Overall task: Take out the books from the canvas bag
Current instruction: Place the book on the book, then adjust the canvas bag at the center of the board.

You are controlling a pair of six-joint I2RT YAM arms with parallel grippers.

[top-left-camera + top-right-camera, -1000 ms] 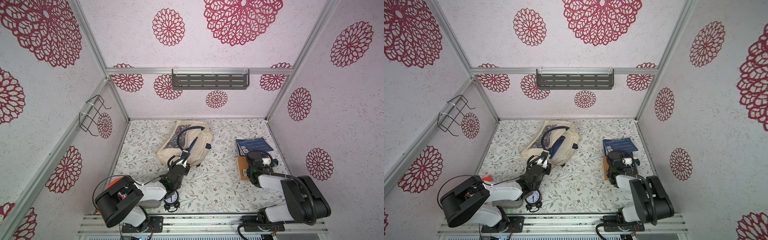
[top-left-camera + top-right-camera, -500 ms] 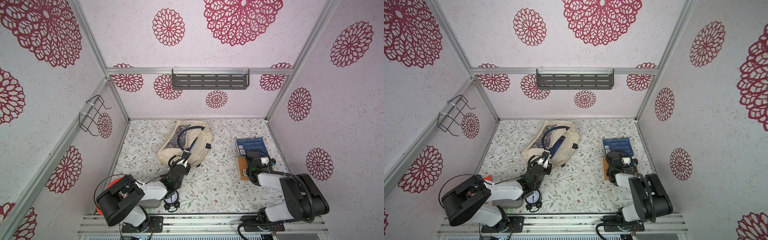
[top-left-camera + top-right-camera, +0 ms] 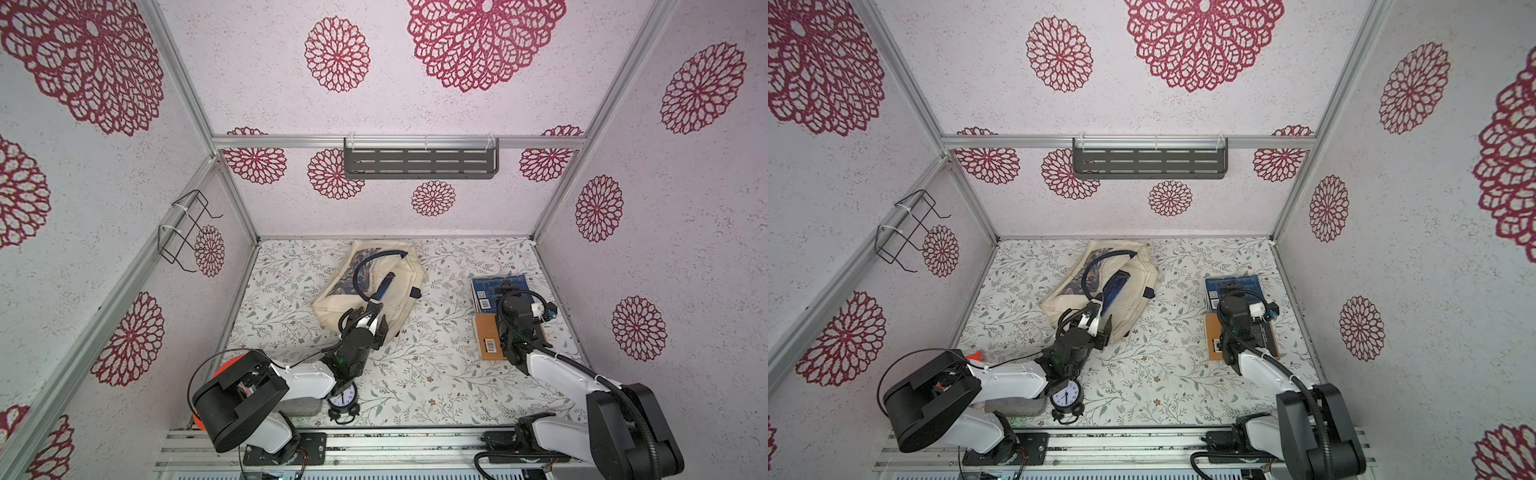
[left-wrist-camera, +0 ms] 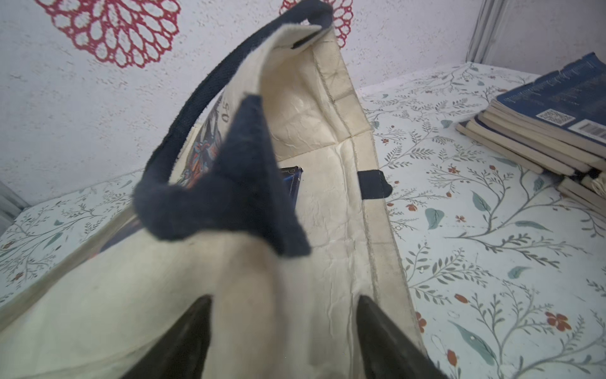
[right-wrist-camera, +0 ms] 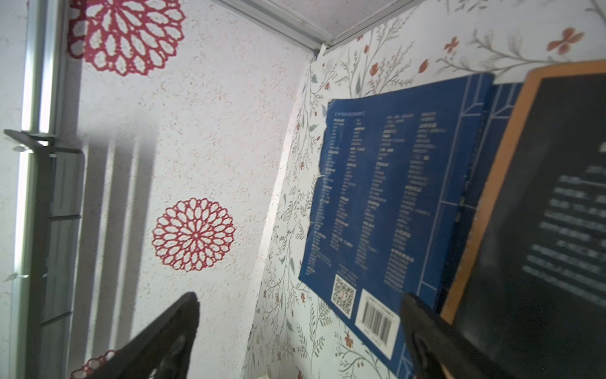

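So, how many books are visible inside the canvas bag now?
1. A navy book sticks out of the open mouth of the canvas bag, as both top views show. More may lie hidden deeper inside the cloth.

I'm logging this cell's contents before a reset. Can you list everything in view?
canvas bag: one, cream with navy handles, mid-table towards the back.
book in bag: one, blue, sticking from the bag's mouth.
stacked books: several, navy, table's right side.
black book: one, orange-tan border, next to the stack, nearer the front.
alarm clock: one, black, table front by the left arm.
grey object: one, under the left arm, kind unclear.
shelf: one, dark grey, back wall.
wire rack: one, black, left wall.
left gripper: one, black, open at the bag's near edge.
right gripper: one, black, open above the books.
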